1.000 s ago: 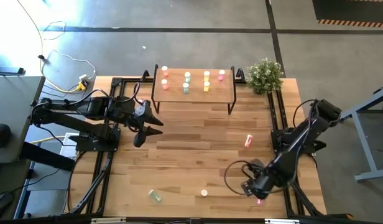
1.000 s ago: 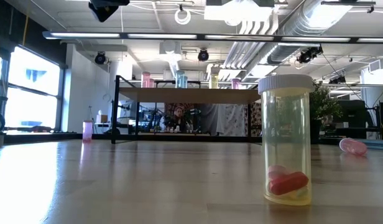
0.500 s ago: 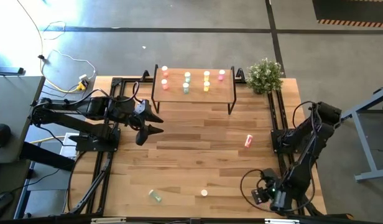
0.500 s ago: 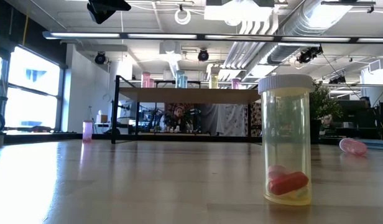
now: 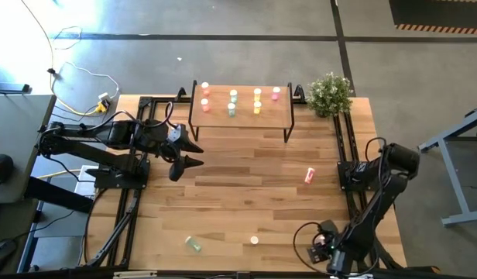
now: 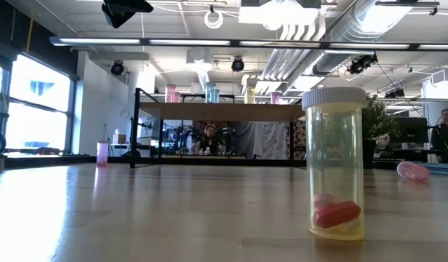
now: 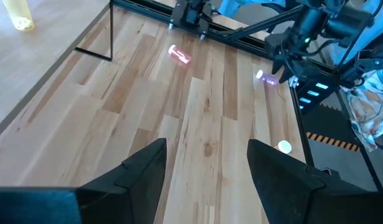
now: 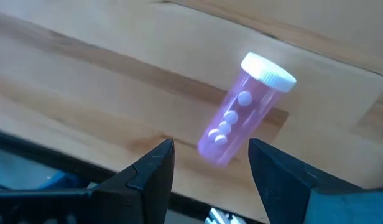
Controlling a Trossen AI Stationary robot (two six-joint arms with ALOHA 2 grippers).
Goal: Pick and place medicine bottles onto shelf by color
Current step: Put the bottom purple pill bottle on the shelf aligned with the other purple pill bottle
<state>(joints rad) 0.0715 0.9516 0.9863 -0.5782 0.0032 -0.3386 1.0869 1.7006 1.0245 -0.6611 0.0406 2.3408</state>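
the right gripper (image 8: 210, 171) hangs at the table's (image 5: 246, 186) front right corner, fingers spread and gripping nothing, a purple bottle (image 8: 244, 111) lying on its side just ahead of them. the left gripper (image 5: 193, 153) hovers near the shelf's (image 5: 242, 115) left end, also spread and empty. seven bottles stand on the shelf; a yellow bottle (image 6: 334, 163) stands near the front edge.

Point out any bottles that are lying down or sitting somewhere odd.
Three lie on their sides: a pink bottle just ahead of the open right gripper, near the table's front right edge, a red bottle mid-right, and a green bottle near the front. The yellow bottle stands upright. The ones on the shelf show their caps.
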